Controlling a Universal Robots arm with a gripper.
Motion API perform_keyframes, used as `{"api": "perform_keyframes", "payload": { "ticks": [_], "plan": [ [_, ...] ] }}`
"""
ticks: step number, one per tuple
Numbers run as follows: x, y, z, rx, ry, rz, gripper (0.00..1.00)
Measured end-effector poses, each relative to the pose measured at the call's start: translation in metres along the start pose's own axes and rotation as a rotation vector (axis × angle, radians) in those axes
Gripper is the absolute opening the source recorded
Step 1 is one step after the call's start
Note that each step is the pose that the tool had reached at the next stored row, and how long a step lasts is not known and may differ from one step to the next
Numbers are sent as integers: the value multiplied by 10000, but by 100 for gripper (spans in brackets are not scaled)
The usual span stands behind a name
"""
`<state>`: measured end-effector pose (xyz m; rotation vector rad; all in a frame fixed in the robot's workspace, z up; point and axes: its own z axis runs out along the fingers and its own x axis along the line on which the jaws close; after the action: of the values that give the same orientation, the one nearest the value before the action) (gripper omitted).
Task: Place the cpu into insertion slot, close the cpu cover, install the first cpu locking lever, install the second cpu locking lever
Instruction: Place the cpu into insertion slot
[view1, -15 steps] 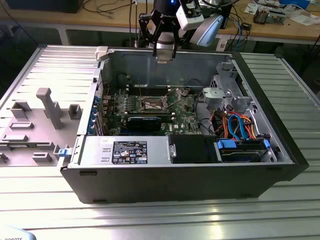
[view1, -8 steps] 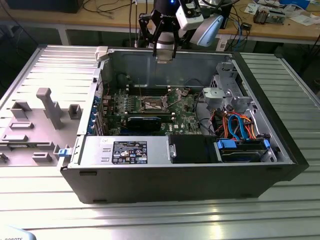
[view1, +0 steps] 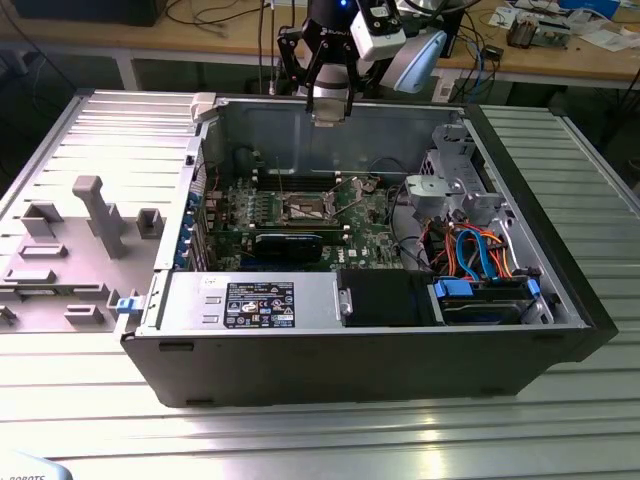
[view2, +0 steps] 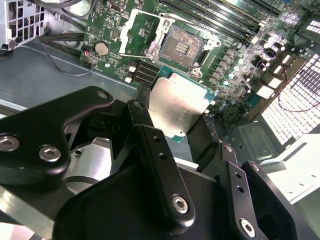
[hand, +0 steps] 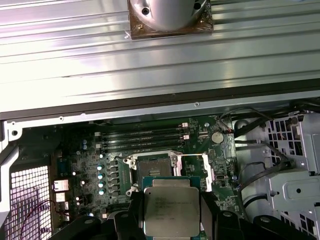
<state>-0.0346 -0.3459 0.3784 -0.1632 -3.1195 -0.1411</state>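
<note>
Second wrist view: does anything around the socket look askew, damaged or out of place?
Nothing stands out. The gripper holds the cpu flat by its edges above the board. The insertion slot is empty, its cpu cover swung open beside it, with no visible damage.

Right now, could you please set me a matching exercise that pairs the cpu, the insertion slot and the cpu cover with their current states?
Things:
1. cpu
2. insertion slot
3. cpu cover

States:
A. swung open beside the slot
B. held in the gripper
C. empty, contacts exposed

Pairs: 1-B; 2-C; 3-A
</note>
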Motion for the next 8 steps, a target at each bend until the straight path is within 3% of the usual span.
{"api": "perform_keyframes", "payload": {
  "ticks": [8],
  "plan": [
    [0,0,0,-1,-4,44,54]
  ]
}}
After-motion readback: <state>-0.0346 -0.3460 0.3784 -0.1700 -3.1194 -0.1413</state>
